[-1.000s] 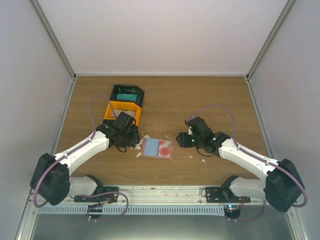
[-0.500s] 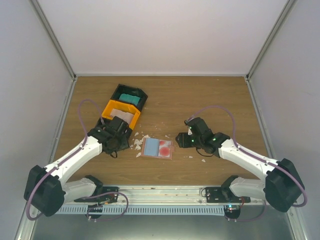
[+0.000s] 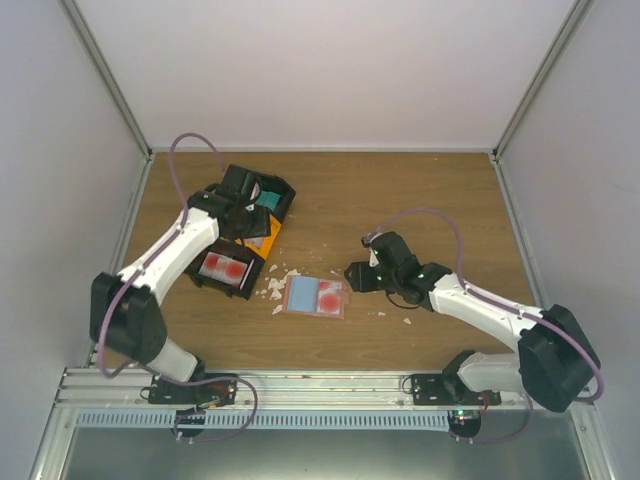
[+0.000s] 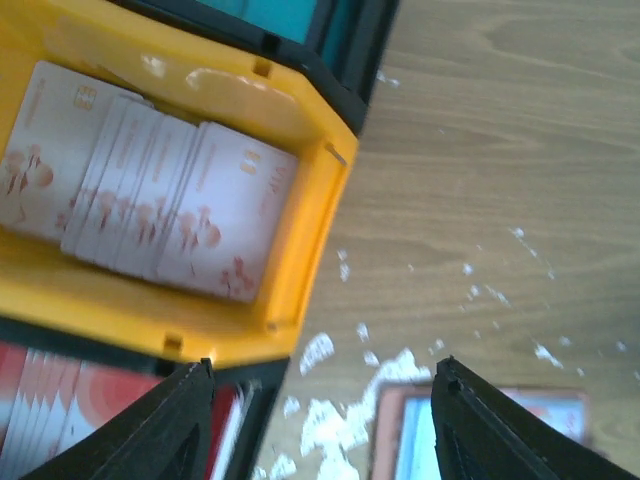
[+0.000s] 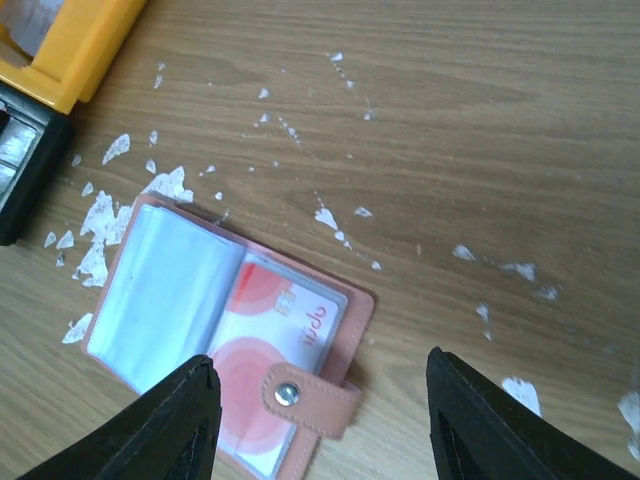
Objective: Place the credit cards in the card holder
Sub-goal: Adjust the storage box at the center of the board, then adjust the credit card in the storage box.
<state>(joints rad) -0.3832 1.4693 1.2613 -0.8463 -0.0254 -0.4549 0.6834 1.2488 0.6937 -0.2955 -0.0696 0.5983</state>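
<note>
The card holder (image 3: 315, 297) is seen lying open and flat on the wooden worktop (image 3: 420, 200), between the two arms. A red card (image 5: 270, 330) is held in its right-hand pocket, while the clear sleeve (image 5: 170, 290) on the other side reads pale blue and no card can be made out in it; a snap tab (image 5: 300, 395) sticks out from the holder's right edge. Small white scraps (image 5: 100, 215) are scattered on the wood just to the left of the holder and beyond it. The right claw (image 5: 320, 358) is held just to the right of the holder and above it, its fingers spread apart with nothing between them. Well to the left of the holder, three bins are lined up: a black bin (image 3: 199, 276) with red cards (image 3: 228, 266) closest to the holder, an orange bin (image 4: 305, 250) holding a fanned row of pale pinkish-white cards (image 4: 150, 190), and a farther black bin (image 3: 284, 190) with teal cards (image 3: 262, 198). The left claw (image 4: 325, 365) is held above the orange bin, its fingers set wide apart and empty, touching none of the cards.
</note>
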